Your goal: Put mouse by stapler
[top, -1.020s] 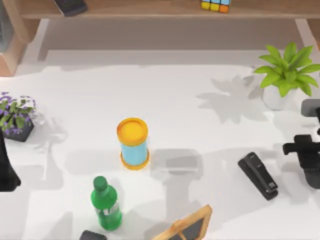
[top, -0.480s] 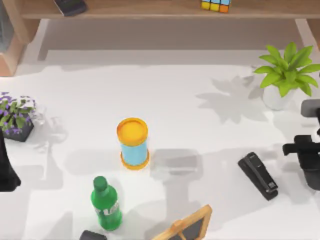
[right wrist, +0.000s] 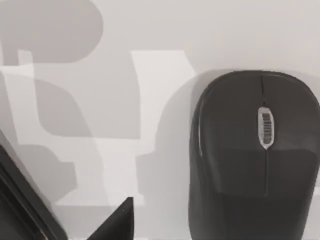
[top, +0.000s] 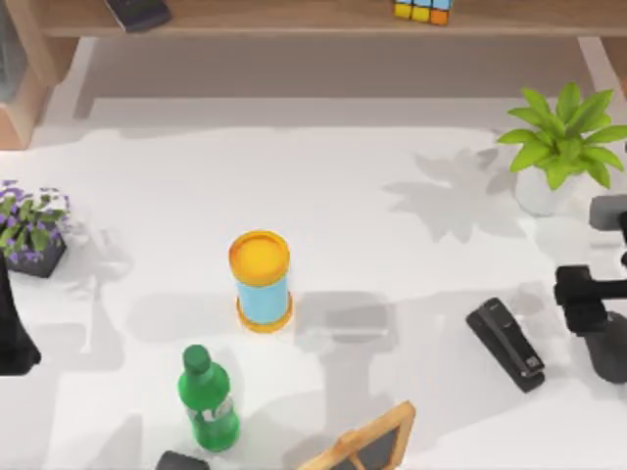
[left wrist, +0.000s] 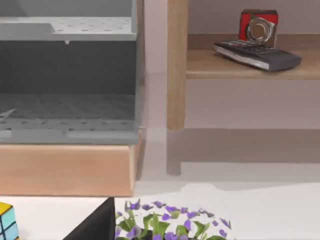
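- Shifted slightly toward the lower right edge of the top view: right gripper (top: 591,304), jaw state cannot be told.
- Black mouse (right wrist: 255,155) lies on the white table (top: 372,225) beneath the right wrist camera.
- Stapler (top: 505,344) lower right, just left of that gripper.
- Left arm parked at left edge.

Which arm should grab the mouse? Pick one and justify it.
Right. Its wrist view looks straight down on the mouse, and in the top view the right arm sits at the table's right edge beside the stapler. The left arm is parked at the far left edge near the purple flowers.
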Available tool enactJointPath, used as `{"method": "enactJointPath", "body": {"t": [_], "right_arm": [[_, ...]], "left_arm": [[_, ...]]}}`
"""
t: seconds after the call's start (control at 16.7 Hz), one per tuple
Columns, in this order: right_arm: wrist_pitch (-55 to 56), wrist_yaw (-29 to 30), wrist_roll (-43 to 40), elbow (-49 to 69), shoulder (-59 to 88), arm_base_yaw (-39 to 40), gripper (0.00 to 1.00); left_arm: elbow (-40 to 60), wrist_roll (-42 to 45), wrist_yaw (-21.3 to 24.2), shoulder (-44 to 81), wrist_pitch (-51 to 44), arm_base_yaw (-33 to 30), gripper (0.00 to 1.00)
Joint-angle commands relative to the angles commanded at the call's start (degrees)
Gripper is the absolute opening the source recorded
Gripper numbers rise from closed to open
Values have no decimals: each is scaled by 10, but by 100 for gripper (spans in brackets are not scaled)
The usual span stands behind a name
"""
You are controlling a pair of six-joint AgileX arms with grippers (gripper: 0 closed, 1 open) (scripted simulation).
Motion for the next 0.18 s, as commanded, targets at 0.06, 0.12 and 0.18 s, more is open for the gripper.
{"method": "enactJointPath", "body": {"t": [0.06,0.12,0.18], "right_arm": [[0,0,0,0,0,0,100],[0,0,0,0,0,0,100],[0,0,0,0,0,0,100]], "left_arm": [[0,0,0,0,0,0,100],[0,0,0,0,0,0,100],[0,0,0,0,0,0,100]]}}
